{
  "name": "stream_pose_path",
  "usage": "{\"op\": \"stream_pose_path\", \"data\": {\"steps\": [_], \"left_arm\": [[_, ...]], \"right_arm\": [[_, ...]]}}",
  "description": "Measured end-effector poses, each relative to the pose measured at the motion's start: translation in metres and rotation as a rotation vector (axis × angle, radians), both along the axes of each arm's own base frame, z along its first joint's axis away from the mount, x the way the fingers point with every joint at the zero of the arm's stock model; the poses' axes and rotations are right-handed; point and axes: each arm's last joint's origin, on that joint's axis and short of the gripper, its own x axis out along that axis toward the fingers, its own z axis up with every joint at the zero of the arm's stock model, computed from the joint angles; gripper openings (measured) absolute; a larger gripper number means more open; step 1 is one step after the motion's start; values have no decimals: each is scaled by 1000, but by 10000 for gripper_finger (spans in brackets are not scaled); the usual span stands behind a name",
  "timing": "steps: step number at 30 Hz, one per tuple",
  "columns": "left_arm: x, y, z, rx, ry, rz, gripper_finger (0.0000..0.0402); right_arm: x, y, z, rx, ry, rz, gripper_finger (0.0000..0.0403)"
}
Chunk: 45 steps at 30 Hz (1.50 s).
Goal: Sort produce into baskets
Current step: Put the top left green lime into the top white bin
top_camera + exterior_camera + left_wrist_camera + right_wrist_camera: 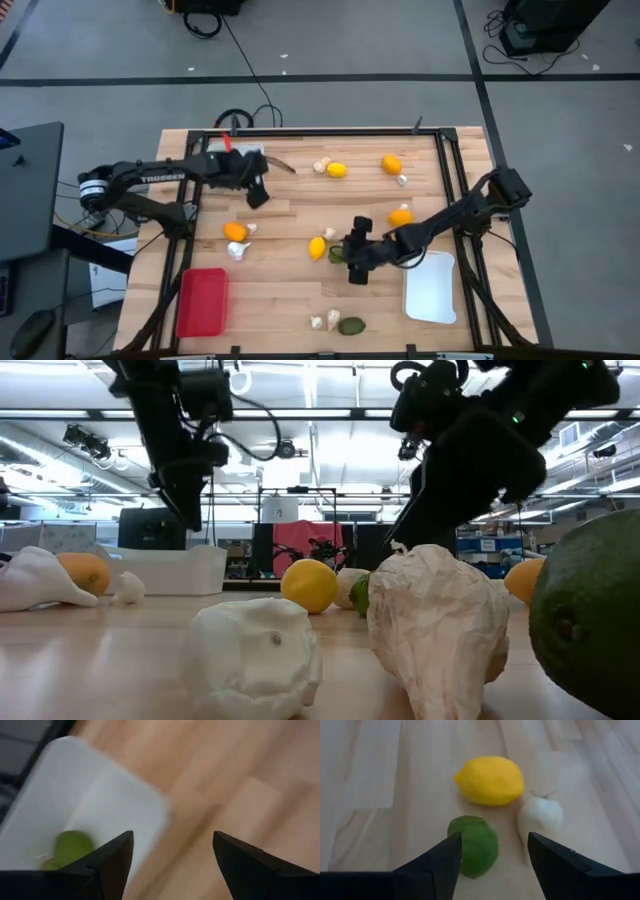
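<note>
My right gripper (495,837) is open just above a dark green fruit (475,845), its fingers standing on either side of the fruit's near part without holding it. The fruit lies on the table beside a yellow fruit (490,780) and a whitish garlic piece (540,815); the group sits mid-table (338,253). My left gripper (172,837) is open and empty at the back left (258,193), above the wood beside a white tray (90,795) that holds green fruit (70,847).
A red tray (202,302) lies at the front left and a second white tray (432,288) at the front right. Orange and yellow fruits (391,163), garlic pieces (237,250) and another green fruit (351,325) lie scattered over the table.
</note>
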Motion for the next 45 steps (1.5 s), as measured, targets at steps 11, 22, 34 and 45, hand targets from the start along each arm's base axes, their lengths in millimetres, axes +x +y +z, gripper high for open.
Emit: {"op": "stream_pose_path", "data": {"steps": [11, 22, 34, 45], "left_arm": [[30, -76, 8, -24, -245, -241, 277], [54, -111, 17, -11, -479, -396, 277], [85, -138, -25, -2, -431, -505, 277], [100, -159, -51, 16, -410, -666, 278]], "right_arm": [[4, 10, -18, -27, -2, 8, 257], [9, 12, -45, 7, 46, 2, 283], [9, 16, -39, 52, 9, -4, 164], [10, 23, -22, 13, -97, 9, 168]]}}
